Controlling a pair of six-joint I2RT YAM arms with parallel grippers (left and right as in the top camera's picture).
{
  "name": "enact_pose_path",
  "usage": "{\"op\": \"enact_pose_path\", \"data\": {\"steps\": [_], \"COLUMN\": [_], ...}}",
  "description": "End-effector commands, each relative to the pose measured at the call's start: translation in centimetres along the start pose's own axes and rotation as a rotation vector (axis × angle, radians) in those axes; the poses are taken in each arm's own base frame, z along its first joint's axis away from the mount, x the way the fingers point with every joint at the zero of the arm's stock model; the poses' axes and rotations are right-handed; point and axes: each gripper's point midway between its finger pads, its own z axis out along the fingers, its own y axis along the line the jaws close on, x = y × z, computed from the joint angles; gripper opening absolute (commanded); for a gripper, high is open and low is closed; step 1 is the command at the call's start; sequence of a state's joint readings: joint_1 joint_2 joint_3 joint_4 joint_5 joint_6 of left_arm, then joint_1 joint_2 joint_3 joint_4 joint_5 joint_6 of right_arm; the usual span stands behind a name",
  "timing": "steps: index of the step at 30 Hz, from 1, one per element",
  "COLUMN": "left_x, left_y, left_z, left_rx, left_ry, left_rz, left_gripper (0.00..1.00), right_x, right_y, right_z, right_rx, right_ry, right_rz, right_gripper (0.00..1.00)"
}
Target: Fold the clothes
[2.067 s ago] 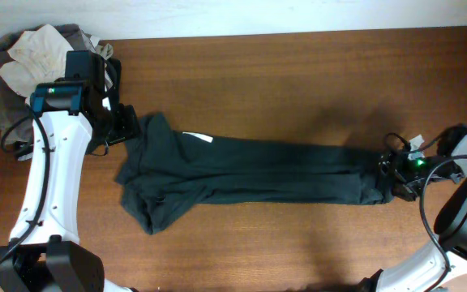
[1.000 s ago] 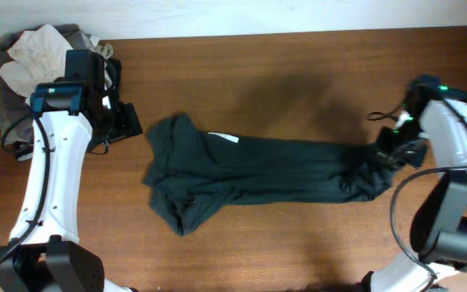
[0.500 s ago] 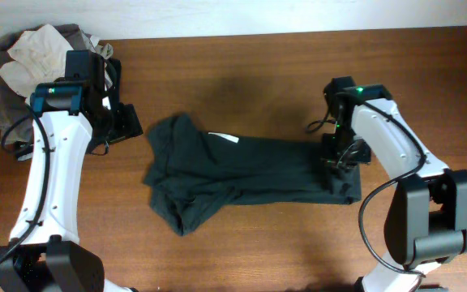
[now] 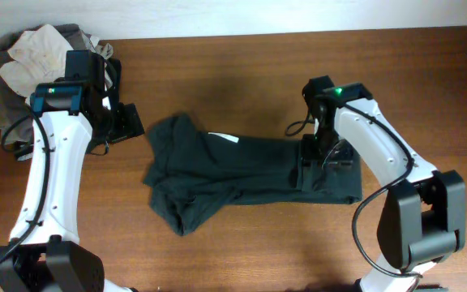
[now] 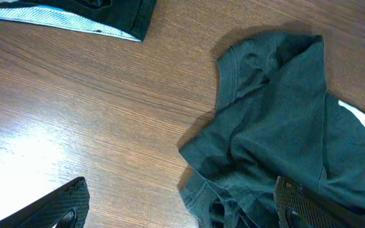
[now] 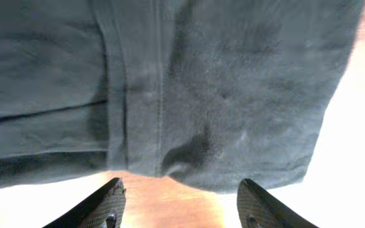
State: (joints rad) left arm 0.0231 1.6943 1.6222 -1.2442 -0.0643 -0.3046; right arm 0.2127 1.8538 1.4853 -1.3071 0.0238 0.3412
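The clothes (image 4: 233,174), a dark T-shirt, lie bunched lengthwise across the middle of the table, and the right end is doubled back over itself. My right gripper (image 4: 327,156) hovers over that folded end, open and holding nothing. In the right wrist view the fabric (image 6: 201,82) fills the top and the right gripper (image 6: 182,212) frames bare wood just below its hem. My left gripper (image 4: 125,122) stands open beside the crumpled left end. From the left wrist the shirt (image 5: 277,126) lies by and beyond the right-hand finger of the left gripper (image 5: 185,212).
A heap of pale, grey and olive garments (image 4: 39,53) sits in the back left corner behind the left arm, and one dark piece with a light band (image 5: 75,12) shows in the left wrist view. A small white tag (image 4: 231,139) lies on the shirt.
The right gripper dragged the shirt's right end leftward, laid it back over the body and opened, releasing it. The left arm stayed where it was.
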Motion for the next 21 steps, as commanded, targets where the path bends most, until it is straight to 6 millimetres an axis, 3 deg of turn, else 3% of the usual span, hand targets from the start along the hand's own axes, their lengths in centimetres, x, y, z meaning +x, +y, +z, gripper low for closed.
{"op": "enact_pose_path", "data": {"steps": [1, 2, 5, 7, 9, 13, 16, 18, 21], "left_x": [0.2, 0.2, 0.2, 0.2, 0.2, 0.2, 0.2, 0.2, 0.2], "left_y": [0.2, 0.2, 0.2, 0.2, 0.2, 0.2, 0.2, 0.2, 0.2], "left_z": [0.4, 0.4, 0.4, 0.4, 0.4, 0.4, 0.4, 0.4, 0.4], "left_rx": [-0.009, -0.009, -0.009, -0.009, -0.009, -0.009, -0.009, -0.009, -0.009], "left_ry": [0.014, 0.015, 0.014, 0.014, 0.015, 0.015, 0.015, 0.015, 0.015], "left_rz": [0.005, 0.005, 0.005, 0.004, 0.004, 0.004, 0.004, 0.004, 0.004], "left_gripper": [0.93, 0.93, 0.93, 0.93, 0.93, 0.93, 0.93, 0.93, 0.93], "right_x": [-1.6, -1.5, -0.4, 0.2, 1.1, 2.4, 3.2, 3.5, 2.7], "right_y": [-1.6, -2.0, -3.3, -3.0, -1.8, -0.2, -0.2, -0.3, -0.2], "right_z": [-3.2, -3.1, -1.2, 0.5, 3.5, 7.2, 9.4, 9.9, 8.6], "right_rx": [-0.040, -0.038, -0.027, -0.053, -0.114, -0.216, -0.223, -0.223, -0.228], "right_ry": [-0.075, -0.064, -0.002, 0.028, 0.053, 0.074, 0.074, 0.076, 0.057], "right_rz": [0.039, 0.036, 0.039, 0.042, 0.037, 0.032, 0.045, 0.050, 0.049], "right_gripper": [0.61, 0.59, 0.38, 0.22, 0.04, 0.04, 0.04, 0.04, 0.04]}}
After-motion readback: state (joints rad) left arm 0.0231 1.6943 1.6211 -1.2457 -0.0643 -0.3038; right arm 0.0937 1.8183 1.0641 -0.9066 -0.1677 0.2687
